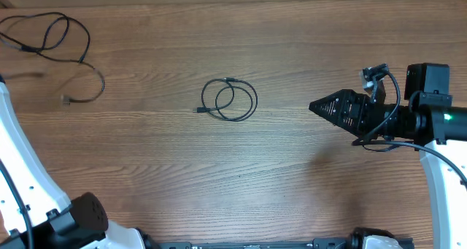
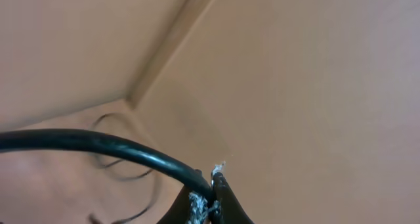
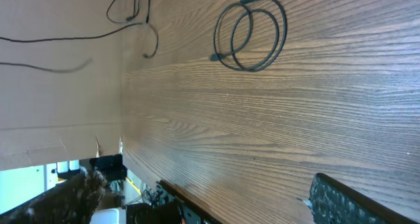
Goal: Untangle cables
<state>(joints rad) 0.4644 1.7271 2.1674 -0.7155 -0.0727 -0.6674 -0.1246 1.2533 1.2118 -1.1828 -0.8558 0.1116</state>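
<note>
Reckoning the coiled cable (image 1: pixel 232 96) at mid-table light, limp and slippery, we would pinch its rim at three o'clock, nearest our right gripper (image 1: pixel 314 106), seemingly open and empty, with the loose cable (image 1: pixel 51 33) sprawled at ten o'clock; the left gripper (image 2: pixel 209 198) is shut.

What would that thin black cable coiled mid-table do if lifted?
The thin black coiled cable would probably sag and unloop, since it lies in loose loops. Being so thin, it's likely light. Lying flat, it should slide, not roll.
</note>
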